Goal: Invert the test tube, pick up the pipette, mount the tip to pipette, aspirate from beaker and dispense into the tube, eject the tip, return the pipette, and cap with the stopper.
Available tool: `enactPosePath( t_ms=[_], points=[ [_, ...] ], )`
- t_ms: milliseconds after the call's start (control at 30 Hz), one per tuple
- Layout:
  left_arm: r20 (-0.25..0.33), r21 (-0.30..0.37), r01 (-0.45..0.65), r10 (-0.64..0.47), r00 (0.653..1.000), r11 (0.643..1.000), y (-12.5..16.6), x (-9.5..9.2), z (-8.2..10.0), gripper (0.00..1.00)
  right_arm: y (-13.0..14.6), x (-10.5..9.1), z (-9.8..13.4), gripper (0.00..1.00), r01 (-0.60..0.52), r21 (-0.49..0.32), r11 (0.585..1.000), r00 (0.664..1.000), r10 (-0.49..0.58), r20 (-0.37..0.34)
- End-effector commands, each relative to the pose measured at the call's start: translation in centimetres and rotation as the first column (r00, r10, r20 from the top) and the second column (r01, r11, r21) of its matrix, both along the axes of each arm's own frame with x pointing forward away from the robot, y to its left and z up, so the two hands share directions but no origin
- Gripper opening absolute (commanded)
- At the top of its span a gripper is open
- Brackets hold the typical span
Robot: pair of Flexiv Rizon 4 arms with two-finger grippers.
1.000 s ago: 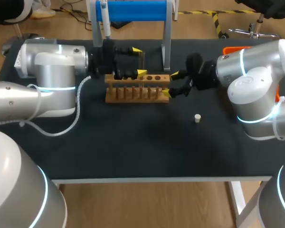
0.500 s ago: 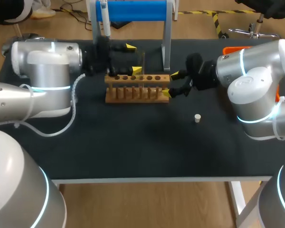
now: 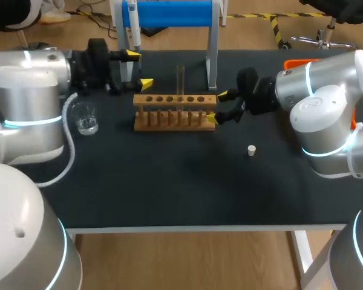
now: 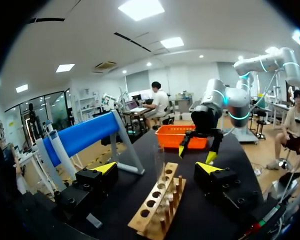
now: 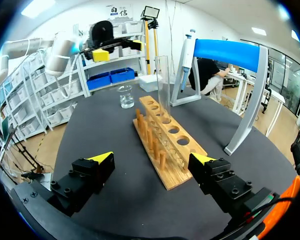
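Tube (image 3: 180, 81) upright in rack (image 3: 175, 112). I see L gripper (image 3: 139, 68) wide, empty, off rack's left end; R gripper (image 3: 216, 106) wide at its right end. Beaker (image 3: 85, 118) left of rack, stopper (image 3: 251, 150) right-front of it.

Wooden rack (image 3: 175, 116) mid-table; blue-barred stand (image 3: 169, 13) behind; orange bin (image 3: 297, 62), perhaps a tray, far right

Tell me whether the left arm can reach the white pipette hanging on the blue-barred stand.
Likely yes. The open, empty left gripper sits close to the white pipette hanging at the blue-barred stand's left post; nothing lies between them, and the wooden rack stands aside.
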State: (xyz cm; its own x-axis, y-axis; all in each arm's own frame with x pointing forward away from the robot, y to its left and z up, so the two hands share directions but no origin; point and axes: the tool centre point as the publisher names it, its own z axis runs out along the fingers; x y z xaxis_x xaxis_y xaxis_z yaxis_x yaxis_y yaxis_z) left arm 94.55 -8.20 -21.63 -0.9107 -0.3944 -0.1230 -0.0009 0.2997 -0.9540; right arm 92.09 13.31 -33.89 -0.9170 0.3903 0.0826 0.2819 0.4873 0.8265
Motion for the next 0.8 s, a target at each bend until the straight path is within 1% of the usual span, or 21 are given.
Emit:
enactPosePath(
  t_ms=[33,500,567,633,800],
  points=[
    [0.007,0.001,-0.025,0.025,1.000,1.000,1.1,-1.2,0.5,1.00,-0.1,0.1,0.1,1.00,-0.004,-0.001,1.000,1.000,0.004,-0.003],
    [0.007,0.001,-0.025,0.025,1.000,1.000,1.1,-1.2,0.5,1.00,-0.1,0.1,0.1,1.00,-0.004,-0.001,1.000,1.000,0.004,-0.003],
    [-0.007,0.001,-0.086,0.086,0.996,0.996,2.3,-0.5,-0.3,1.00,-0.1,0.1,0.1,1.00,-0.004,-0.001,1.000,1.000,0.004,-0.003],
    [-0.006,0.015,-0.144,0.144,0.990,0.989,4.0,-0.1,-0.9,1.00,-0.1,0.1,0.1,1.00,-0.004,-0.001,1.000,1.000,0.004,-0.003],
    [-0.013,0.041,-0.280,0.281,0.960,0.959,9.2,0.1,-1.7,1.00,-0.1,0.1,0.1,1.00,-0.004,-0.001,1.000,1.000,0.004,-0.003]
  ],
)
